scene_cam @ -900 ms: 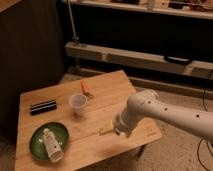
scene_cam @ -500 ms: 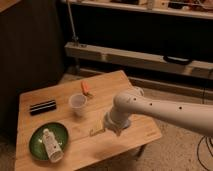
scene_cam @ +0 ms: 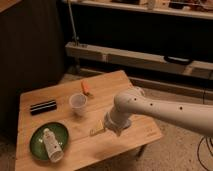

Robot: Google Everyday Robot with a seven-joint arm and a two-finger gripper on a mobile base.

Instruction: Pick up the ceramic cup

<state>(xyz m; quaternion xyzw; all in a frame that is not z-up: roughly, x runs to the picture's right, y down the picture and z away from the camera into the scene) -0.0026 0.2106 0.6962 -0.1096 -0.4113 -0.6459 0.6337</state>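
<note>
The ceramic cup is small, white and handleless, and it stands upright near the middle of the wooden table. My white arm reaches in from the right over the table. My gripper hangs low over the table top, just right of and in front of the cup and apart from it. It holds nothing that I can see.
A green plate at the front left holds a white bottle lying on its side. A black flat object lies left of the cup. A small orange item lies behind it. Metal shelving stands behind the table.
My arm has shifted slightly left over the table and the gripper has stayed about as far from the cup. The cup and the other objects have not moved.
</note>
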